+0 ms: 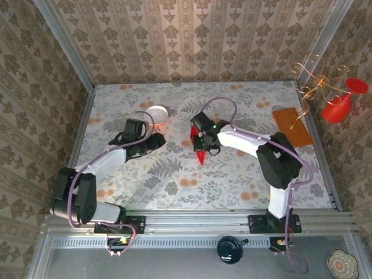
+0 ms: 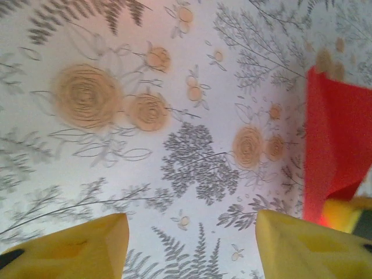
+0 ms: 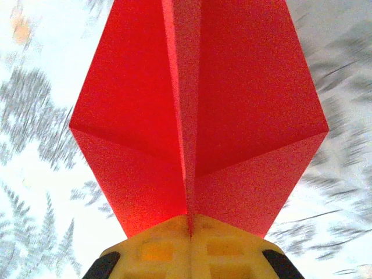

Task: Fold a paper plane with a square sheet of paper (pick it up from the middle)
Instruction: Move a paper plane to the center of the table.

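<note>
Paper plane (image 3: 197, 116) pinched in the closed right gripper (image 3: 190, 226); left gripper (image 2: 192, 235) open, apparently empty, above floral tablecloth (image 2: 232, 87).

Paper plane (image 3: 197, 116): red paper, matt, with a faintly grainy surface and crisp creases. It is pinched between the fingers (image 3: 151, 250) of the right gripper (image 3: 190, 225), which are yellow plastic, smooth, with a low sheen. The left gripper (image 2: 190, 232) fingers (image 2: 81, 250) are the same yellow plastic, smooth and slightly translucent at the tips. Table covering (image 2: 192, 87), beneath and ahead of those fingers: matt and smooth, with a printed floral pattern.
</note>
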